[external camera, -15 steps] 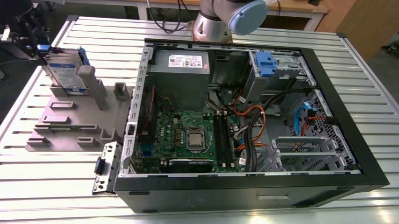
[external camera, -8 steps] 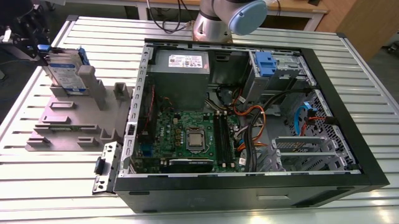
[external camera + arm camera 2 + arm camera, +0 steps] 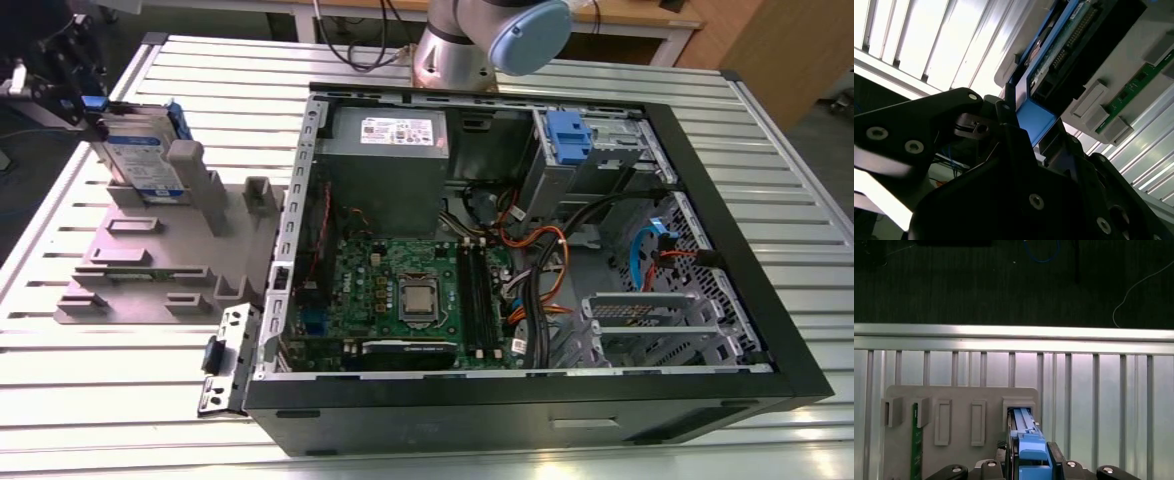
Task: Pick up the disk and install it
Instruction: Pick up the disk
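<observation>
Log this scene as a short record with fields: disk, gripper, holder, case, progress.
disk: flat silver-grey hard drive in a blue plastic carrier, standing on edge in a slot of the holder
gripper: black, shut on the carrier's blue end tab
holder: grey plastic fixture on the slatted metal table, at the exterior view's left of the case
computer case: black, open, green motherboard exposed
progress: disk gripped, not yet in the case

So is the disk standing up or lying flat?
Standing up, leaning a little. The disk sits on its edge in the grey holder, outside the computer case, with the hand at its top.
</observation>
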Controlling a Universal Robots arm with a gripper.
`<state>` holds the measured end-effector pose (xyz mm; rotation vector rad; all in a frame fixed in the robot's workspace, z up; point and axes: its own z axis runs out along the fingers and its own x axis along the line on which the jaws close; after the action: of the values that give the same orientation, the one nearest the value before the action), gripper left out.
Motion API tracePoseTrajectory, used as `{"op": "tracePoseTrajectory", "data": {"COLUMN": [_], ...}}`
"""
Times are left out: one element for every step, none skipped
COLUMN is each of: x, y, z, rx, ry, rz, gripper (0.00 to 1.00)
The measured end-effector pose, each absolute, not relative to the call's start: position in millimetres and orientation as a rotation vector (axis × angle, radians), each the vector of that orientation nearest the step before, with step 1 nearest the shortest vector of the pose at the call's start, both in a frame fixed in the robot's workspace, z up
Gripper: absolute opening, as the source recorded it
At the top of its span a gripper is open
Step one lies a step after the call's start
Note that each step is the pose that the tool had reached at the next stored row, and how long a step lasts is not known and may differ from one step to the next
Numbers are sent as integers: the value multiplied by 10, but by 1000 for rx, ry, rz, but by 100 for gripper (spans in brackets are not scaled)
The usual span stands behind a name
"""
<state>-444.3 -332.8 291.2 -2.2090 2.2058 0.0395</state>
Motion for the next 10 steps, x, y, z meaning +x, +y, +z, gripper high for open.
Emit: {"op": "tracePoseTrajectory", "data": {"x": [-4443,-4443,-4442,-4441,-4441,-4440,-4439,-4438,-4435,-4433], "y": [-3328,-3328,-3328,-3328,-3328,-3328,-3328,-3328,-3327,-3328], "z": [2906,2903,2902,2901,2901,2901,2901,2900,2900,2900], "rx": [-2210,-2210,-2210,-2210,-2210,-2210,-2210,-2210,-2210,-2210], "ry": [2206,2207,2207,2207,2207,2207,2207,2207,2207,2207], "rz": [38,37,38,38,38,38,38,38,38,38], "gripper": [44,44,44,44,44,44,44,44,44,44]}}
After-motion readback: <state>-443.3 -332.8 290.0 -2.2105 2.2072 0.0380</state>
